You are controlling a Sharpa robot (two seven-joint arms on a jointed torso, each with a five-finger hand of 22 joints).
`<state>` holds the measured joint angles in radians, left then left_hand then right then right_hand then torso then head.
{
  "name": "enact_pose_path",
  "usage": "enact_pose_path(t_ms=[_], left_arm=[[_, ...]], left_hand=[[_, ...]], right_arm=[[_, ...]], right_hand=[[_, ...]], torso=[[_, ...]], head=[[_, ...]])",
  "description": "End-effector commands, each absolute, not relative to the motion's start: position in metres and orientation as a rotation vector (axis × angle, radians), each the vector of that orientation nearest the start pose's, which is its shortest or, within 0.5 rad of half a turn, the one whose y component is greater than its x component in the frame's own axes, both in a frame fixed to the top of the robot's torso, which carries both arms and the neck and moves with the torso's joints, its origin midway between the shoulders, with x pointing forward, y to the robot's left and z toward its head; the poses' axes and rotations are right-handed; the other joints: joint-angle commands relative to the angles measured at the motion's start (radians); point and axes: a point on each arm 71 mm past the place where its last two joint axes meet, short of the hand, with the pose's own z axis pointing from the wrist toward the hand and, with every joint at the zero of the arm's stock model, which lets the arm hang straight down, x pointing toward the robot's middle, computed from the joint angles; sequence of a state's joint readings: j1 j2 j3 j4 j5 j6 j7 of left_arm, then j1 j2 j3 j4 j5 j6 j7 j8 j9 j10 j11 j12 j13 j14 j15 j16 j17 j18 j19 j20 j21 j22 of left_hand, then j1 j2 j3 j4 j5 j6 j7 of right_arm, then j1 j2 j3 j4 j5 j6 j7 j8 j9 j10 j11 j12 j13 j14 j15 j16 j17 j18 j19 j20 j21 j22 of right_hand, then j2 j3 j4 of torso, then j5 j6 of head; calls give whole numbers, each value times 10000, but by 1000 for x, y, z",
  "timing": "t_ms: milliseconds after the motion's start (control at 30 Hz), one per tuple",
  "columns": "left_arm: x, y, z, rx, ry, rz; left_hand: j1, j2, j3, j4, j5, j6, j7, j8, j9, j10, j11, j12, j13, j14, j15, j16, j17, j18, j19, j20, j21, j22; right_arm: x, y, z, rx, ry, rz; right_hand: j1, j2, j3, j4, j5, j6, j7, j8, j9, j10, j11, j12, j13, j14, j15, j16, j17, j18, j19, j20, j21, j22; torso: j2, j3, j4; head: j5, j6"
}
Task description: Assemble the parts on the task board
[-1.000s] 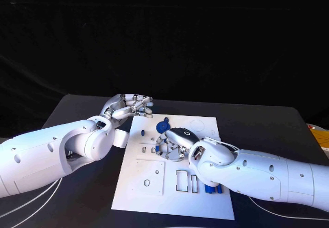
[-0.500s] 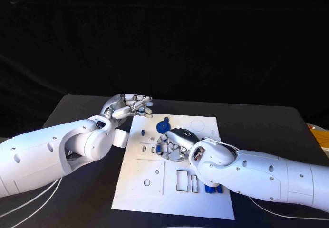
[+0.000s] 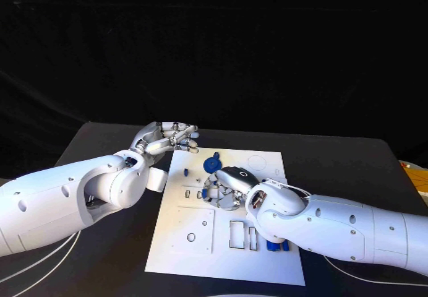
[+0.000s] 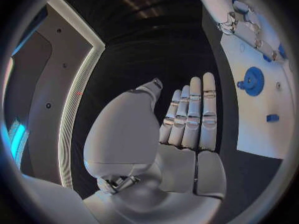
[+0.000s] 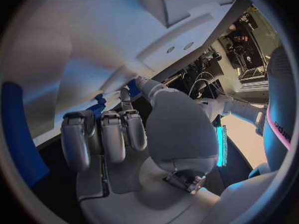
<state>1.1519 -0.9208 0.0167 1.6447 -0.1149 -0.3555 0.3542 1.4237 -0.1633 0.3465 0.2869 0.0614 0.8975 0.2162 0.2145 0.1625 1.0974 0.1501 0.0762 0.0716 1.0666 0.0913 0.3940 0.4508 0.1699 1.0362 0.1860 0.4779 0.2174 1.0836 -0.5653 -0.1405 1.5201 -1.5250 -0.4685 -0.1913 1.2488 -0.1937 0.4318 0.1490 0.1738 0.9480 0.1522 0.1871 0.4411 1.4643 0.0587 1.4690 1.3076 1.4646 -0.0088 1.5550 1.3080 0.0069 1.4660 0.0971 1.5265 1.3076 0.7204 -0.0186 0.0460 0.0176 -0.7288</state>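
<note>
Right now the task board, a white plate, lies mid-table on the black table. Right hand sits over the board's middle, fingers curled down around a small blue part; rt wrist view shows a bit of blue at its fingertips, but whether the part is actually pinched I can't tell. Blue gear-like part lies on the board just beyond that hand, toward the far edge; lft wrist view shows the same disc w/ a small blue piece near it on the white plate. Two more blue parts stand at the board's near right, beside the right forearm. Left hand hovers off the board's far left corner, above the table; lft wrist view shows its fingers straight, side by side, holding nothing.
</note>
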Motion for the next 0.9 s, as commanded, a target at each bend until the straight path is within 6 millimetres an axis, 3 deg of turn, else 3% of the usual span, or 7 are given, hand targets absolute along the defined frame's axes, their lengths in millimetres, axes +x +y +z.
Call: enact_pose_path(t_ms=[33, 533, 800, 900], left_arm=[[466, 210, -170, -10370, 14498, -15461], [466, 211, -170, -10378, 14510, -15451], [466, 211, -170, -10389, 14531, -15441], [466, 211, -170, -10394, 14538, -15437]], left_hand=[[-15, 49, -28, -10, -67, -46, 0, -39, 16, 7, 45, -67, 16, -70, 30, -22, 15, 97, -88, -15, 58, 12], [-14, 51, -29, -11, -67, -45, -1, -39, 18, 8, 45, -66, 16, -69, 30, -20, 24, 98, -93, -14, 67, 16], [-14, 51, -29, -11, -67, -45, -1, -39, 18, 8, 45, -66, 16, -69, 30, -20, 24, 98, -93, -14, 67, 16], [-14, 51, -29, -11, -67, -45, -1, -39, 18, 8, 45, -66, 16, -69, 30, -20, 24, 98, -93, -14, 67, 16]], right_arm=[[426, -64, -255, -2421, 16810, 8488], [426, -65, -255, -2363, 16809, 8402], [426, -65, -254, -2297, 16728, 8392], [426, -66, -253, -2259, 16665, 8411]], right_hand=[[-15, 110, -33, -1, -70, 115, -83, 54, 32, 287, 41, 14, 1670, 897, 30, -40, 1846, 71, 704, 47, -37, 2306], [86, 251, 27, -20, -51, 341, -179, 182, 84, 316, -46, 43, 1696, 898, -43, -39, 1851, 65, 723, 2, -14, 2326], [-133, -9, -219, 100, -51, -5, -64, 0, 15, 208, 42, -88, 1581, 891, 14, -49, 1819, 83, 676, 14, -87, 2283], [-286, -112, -444, 232, -253, -125, -34, -57, 1, 170, 78, -127, 1546, 892, 50, -48, 1824, 87, 666, 48, -106, 2275]], torso=[[-1, -3, 2], [-1, -7, 2], [-3, 0, -1], [-1, 0, -1]], head=[[6, 0], [5, -7], [4, 1], [-3, 4]])
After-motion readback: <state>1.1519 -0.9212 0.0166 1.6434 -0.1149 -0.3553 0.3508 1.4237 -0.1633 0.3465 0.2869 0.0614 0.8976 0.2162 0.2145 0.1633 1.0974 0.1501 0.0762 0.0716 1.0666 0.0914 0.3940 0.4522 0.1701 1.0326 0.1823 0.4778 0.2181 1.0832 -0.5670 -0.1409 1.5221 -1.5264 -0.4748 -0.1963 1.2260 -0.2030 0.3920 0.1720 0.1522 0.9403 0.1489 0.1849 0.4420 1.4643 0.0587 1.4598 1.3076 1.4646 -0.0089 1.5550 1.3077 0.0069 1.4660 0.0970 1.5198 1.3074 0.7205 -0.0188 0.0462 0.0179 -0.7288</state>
